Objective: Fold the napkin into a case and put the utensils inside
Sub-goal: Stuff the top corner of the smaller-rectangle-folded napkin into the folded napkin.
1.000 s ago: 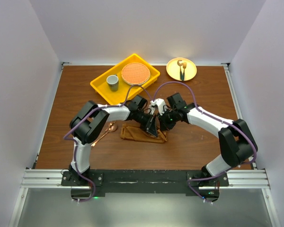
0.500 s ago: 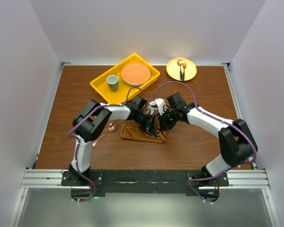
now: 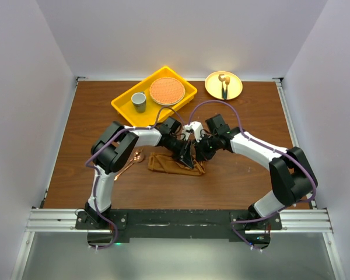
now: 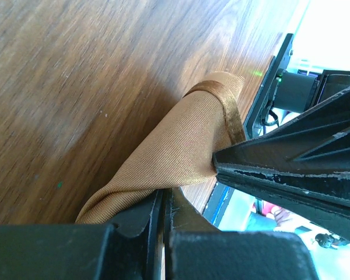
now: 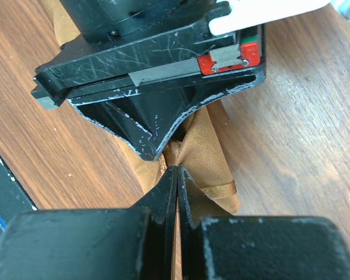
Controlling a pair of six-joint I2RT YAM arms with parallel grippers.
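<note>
The rust-brown napkin (image 3: 166,165) lies folded into a narrow bundle on the table's middle. Both grippers meet at its right end. My left gripper (image 3: 188,158) is shut on a raised fold of the napkin (image 4: 181,151), the cloth coming out from between its fingertips (image 4: 164,195). Facing it tip to tip, my right gripper (image 3: 197,153) is shut on the same bunched cloth (image 5: 201,151), its jaws pressed together (image 5: 177,170). The copper spoon (image 3: 130,163) lies left of the napkin, partly under my left arm.
A yellow tray (image 3: 184,87) at the back holds a grey cup (image 3: 139,101) and an orange round plate (image 3: 165,91). A yellow plate (image 3: 236,87) at the back right carries a short dark-handled utensil (image 3: 224,87). White walls enclose the table.
My left arm's elbow has drifted slightly to the right. Both grippers stay shut on the napkin in nearly the same place.
</note>
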